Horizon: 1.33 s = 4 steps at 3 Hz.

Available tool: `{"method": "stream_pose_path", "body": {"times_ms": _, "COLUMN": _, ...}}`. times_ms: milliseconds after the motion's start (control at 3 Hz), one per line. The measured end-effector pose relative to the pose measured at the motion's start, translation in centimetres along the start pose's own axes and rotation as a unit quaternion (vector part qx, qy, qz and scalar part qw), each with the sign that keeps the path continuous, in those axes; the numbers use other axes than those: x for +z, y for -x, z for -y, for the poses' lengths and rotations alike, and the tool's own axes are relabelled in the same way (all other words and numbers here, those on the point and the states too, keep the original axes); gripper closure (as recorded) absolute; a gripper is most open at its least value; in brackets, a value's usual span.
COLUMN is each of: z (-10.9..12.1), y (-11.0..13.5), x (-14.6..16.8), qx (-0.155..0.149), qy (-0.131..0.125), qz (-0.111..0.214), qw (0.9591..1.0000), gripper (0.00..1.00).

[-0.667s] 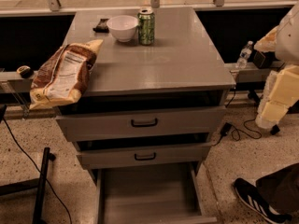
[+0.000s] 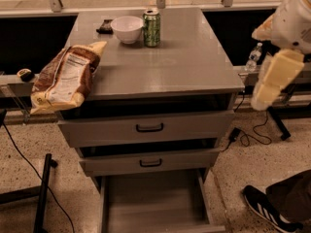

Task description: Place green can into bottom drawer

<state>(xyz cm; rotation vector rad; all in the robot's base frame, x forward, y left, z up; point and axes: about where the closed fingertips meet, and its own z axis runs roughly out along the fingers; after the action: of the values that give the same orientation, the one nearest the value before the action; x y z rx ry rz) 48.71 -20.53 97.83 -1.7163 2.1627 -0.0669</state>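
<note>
The green can [image 2: 151, 27] stands upright at the back of the grey cabinet's top [image 2: 184, 67], just right of a white bowl [image 2: 127, 28]. The bottom drawer [image 2: 155, 203] is pulled open and its flat grey floor is bare. My arm hangs at the right side of the cabinet. Its pale gripper [image 2: 261, 97] points down beside the cabinet's right front corner, far from the can and holding nothing that shows.
A bag of chips [image 2: 65, 76] overhangs the cabinet's left edge. A small dark object [image 2: 104, 26] lies left of the bowl. The two upper drawers [image 2: 149, 128] are slightly ajar. A water bottle [image 2: 252, 57] stands behind right. Cables and a person's shoe [image 2: 267, 210] are on the floor.
My arm has shifted a little left, closer to the cabinet's right side. The can, the bowl and the drawers have not moved.
</note>
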Motion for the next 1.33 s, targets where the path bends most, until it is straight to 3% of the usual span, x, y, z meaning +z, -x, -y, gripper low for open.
{"method": "stream_pose_path", "body": {"times_ms": 333, "z": 6.8, "y": 3.2, "x": 3.7, "qx": -0.003, "qy": 0.001, "qz": 0.05, "qw": 0.9987, "gripper": 0.0}}
{"method": "stream_pose_path", "body": {"times_ms": 667, "z": 13.2, "y": 8.5, "x": 8.1, "qx": 0.012, "qy": -0.008, "qz": 0.147, "qw": 0.989, "gripper": 0.0}}
{"method": "stream_pose_path", "body": {"times_ms": 1000, "z": 18.4, "y": 12.6, "x": 10.3, "qx": 0.035, "qy": -0.043, "qz": 0.249, "qw": 0.9668, "gripper": 0.0}}
{"method": "stream_pose_path", "body": {"times_ms": 1333, "z": 19.6, "y": 13.3, "x": 10.9, "qx": 0.041, "qy": -0.054, "qz": 0.265, "qw": 0.9619, "gripper": 0.0}}
